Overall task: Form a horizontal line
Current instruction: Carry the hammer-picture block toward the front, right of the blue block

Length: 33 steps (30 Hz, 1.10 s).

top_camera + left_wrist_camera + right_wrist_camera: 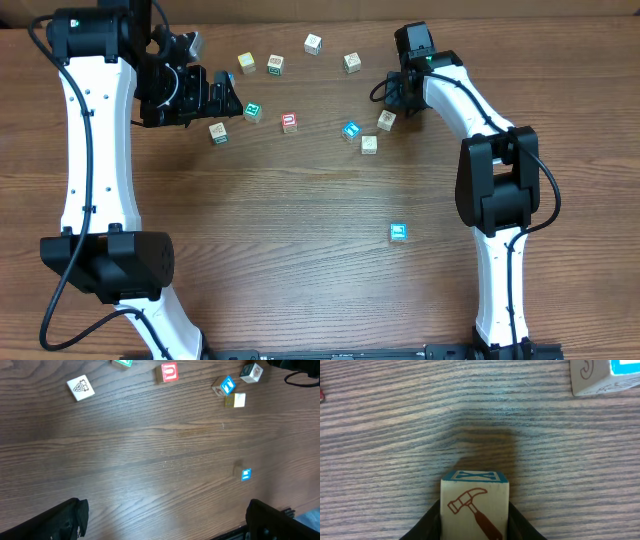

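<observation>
No horizontal line yet, the red cube [289,122] sits alone. My right end effector [475,512] pinches the hammer cube [475,495] off to its right; left end effector [167,520] hangs wide open, empty.

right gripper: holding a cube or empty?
Holding. In the right wrist view the right gripper has its fingers pressed against both sides of the hammer cube.

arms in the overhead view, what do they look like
Left arm and right arm match: white rounded link shells, black joint housings, and black cables looping alongside. The fingers are black.
</observation>
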Available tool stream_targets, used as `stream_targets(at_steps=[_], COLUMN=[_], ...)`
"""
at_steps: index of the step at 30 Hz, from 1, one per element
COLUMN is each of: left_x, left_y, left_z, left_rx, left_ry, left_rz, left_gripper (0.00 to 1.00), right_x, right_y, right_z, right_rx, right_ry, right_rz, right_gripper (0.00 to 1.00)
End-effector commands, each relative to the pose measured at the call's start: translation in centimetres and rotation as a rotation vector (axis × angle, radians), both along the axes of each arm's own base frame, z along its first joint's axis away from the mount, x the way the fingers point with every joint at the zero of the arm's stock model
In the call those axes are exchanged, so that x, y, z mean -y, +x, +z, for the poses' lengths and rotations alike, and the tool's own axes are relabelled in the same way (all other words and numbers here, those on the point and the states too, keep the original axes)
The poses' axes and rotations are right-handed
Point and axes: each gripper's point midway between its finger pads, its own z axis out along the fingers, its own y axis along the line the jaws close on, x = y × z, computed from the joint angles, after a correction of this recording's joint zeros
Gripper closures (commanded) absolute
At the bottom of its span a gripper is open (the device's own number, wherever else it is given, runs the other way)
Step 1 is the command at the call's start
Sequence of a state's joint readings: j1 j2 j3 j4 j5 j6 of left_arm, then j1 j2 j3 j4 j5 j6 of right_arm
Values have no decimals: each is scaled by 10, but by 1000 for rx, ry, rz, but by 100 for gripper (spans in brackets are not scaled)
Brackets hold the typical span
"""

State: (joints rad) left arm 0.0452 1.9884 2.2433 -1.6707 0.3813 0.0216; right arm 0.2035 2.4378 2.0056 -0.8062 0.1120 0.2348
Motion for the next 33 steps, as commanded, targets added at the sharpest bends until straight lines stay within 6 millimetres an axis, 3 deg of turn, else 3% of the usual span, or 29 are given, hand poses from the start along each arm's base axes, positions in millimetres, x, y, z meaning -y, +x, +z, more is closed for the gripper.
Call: stream_targets(at_steps=[1, 9, 15, 20, 26, 33], left_x=[3, 3, 3, 3, 3, 3], left_y=[4, 4, 4, 4, 4, 4], left_z=[2, 2, 2, 2, 2, 2], left_rx=[14, 14, 14, 14, 14, 14], left_ry=[0, 0, 0, 0, 0, 0], left_rz=[-6, -6, -6, -6, -6, -6], left_gripper=[0, 0, 0, 0, 0, 1], right_x=[2, 6, 14, 20, 7, 12], right_y=[6, -9, -49, -97, -152, -194], right_z=[42, 104, 139, 138, 130, 116], right_rx=[71, 115, 45, -125, -359, -541], right_ry=[7, 12, 0, -17, 71, 60], right_rz=[-5, -7, -7, 0, 29, 19], right_gripper=[70, 71, 74, 74, 74, 74])
